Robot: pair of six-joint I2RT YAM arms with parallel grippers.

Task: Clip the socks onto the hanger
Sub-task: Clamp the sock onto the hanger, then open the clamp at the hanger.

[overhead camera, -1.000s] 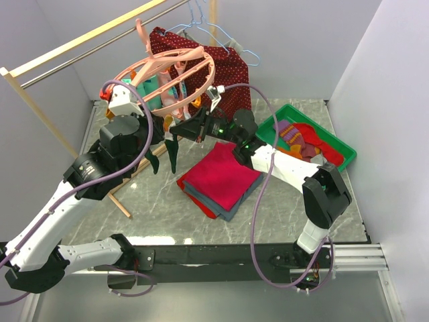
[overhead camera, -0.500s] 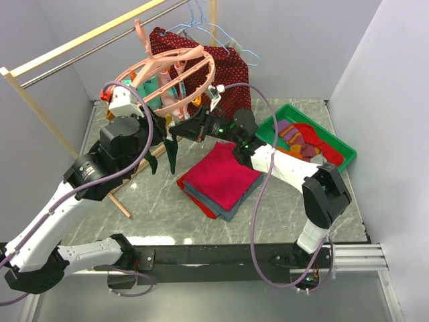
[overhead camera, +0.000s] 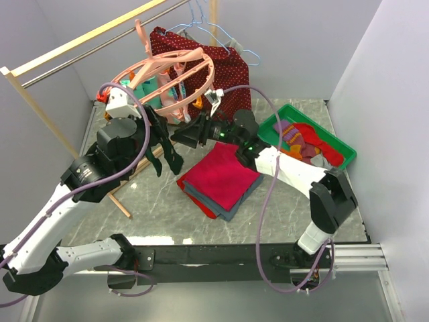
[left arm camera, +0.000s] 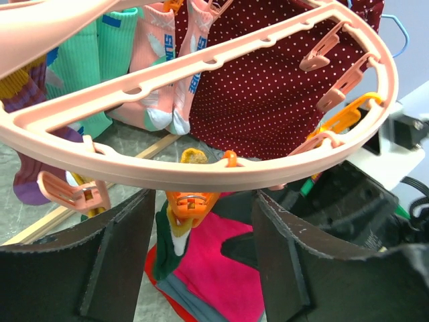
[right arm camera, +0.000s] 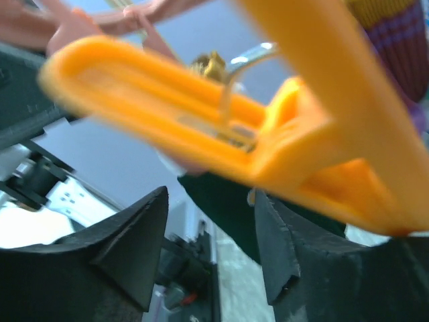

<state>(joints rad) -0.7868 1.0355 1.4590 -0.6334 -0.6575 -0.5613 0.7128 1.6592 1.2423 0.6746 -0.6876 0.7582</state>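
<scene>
Two claws at the hanger (left arm camera: 120,161), so what state are they in? (Observer)

Me: My left claw (left arm camera: 201,201) is wide. Its fingers stand either side of the orange clip (left arm camera: 190,203) under the hanger's near rim and, as far as I can see, touch neither side of it. My right claw (right arm camera: 209,194) is wide too, close under an orange clip that is likely the same one, though that view is blurred. The dark green sock (left arm camera: 164,248) hangs from the clip, below the rim and above the red cloth stack (overhead camera: 221,174).

Observer: Which step is this, and how do you do it well?

Me: I judge this sock clipped, with both claws due to come clear.
- Draw each claw straight out from under the rim, not upward, so no finger catches a neighbouring clip or sets the hanger swinging.
- Check the cuff sits deep in the clip's mouth, since a shallow bite may drop it.
- More socks (overhead camera: 291,134) lie in the green tray (overhead camera: 348,157), right of the hanger. Take one by the cuff, so an edge is ready to feed into a free clip.
</scene>
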